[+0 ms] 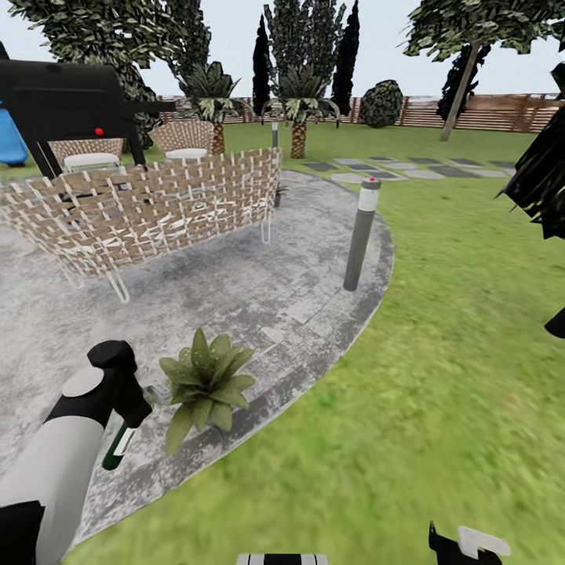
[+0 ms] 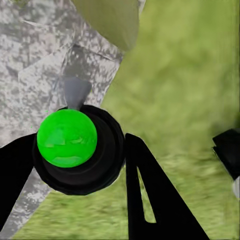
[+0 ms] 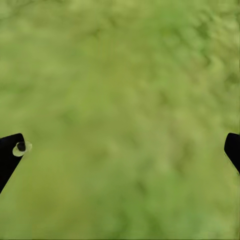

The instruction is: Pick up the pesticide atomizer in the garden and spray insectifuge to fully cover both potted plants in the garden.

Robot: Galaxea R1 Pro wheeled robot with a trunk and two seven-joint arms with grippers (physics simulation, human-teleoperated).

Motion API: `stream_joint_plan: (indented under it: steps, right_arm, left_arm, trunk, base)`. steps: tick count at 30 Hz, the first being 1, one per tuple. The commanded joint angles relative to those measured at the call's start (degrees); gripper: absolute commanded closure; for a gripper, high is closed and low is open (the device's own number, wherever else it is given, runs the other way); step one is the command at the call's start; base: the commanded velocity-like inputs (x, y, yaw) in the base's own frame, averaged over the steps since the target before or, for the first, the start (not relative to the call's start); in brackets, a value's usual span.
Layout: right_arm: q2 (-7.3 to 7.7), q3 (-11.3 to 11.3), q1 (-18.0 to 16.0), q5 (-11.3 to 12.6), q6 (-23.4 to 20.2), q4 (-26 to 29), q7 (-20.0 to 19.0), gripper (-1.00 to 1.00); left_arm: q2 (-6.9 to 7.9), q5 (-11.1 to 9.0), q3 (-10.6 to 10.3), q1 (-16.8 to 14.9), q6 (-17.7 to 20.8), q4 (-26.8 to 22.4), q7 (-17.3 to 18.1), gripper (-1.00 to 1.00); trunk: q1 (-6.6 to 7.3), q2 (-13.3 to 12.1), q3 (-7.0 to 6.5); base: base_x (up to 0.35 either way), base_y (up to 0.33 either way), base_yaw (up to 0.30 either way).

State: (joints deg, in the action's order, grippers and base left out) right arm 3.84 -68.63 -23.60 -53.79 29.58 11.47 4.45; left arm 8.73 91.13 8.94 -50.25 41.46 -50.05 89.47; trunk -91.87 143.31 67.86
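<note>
My left gripper (image 1: 128, 417) is shut on the pesticide atomizer (image 1: 118, 449), a small dark green bottle with a pale label that hangs tilted just left of a potted plant (image 1: 205, 384). This leafy rosette stands near the rim of the round stone patio (image 1: 314, 298). In the left wrist view the atomizer (image 2: 75, 150) shows as a black round body with a bright green ball, held between the black fingers (image 2: 150, 195), with a leaf (image 2: 112, 20) beyond it. A second small potted plant (image 1: 280, 191) stands far off beside the sofa. My right gripper (image 1: 463, 545) (image 3: 120, 150) hangs open over the lawn.
A grey bollard lamp (image 1: 361, 235) stands at the patio's right edge. A woven wicker sofa (image 1: 149, 208) and a black grill (image 1: 71, 98) stand to the left. Lawn (image 1: 455, 353) spreads to the right, with dark foliage (image 1: 541, 173) at the edge, stepping stones (image 1: 408, 169) and a fence (image 1: 486, 114) beyond.
</note>
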Motion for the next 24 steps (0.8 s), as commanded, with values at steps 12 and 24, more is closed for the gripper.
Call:
stream_joint_plan:
  steps: [12,24]
  right_arm:
    - [0.03,-0.27,-0.04,-0.61,0.22,-0.2,0.39,-1.0]
    - [0.2,-0.28,-0.04,-0.61,0.22,-0.13,0.39,-1.0]
  left_arm:
    - [-0.12,-13.57,1.91,5.94,0.21,0.04,-8.71,1.0]
    - [-0.07,-17.96,1.88,11.02,0.29,0.04,-16.87,1.0]
  trunk:
    - [0.01,0.02,0.05]
    - [0.01,0.02,0.05]
  base:
    - [0.0,-0.095,0.267]
    - [0.023,0.022,0.006]
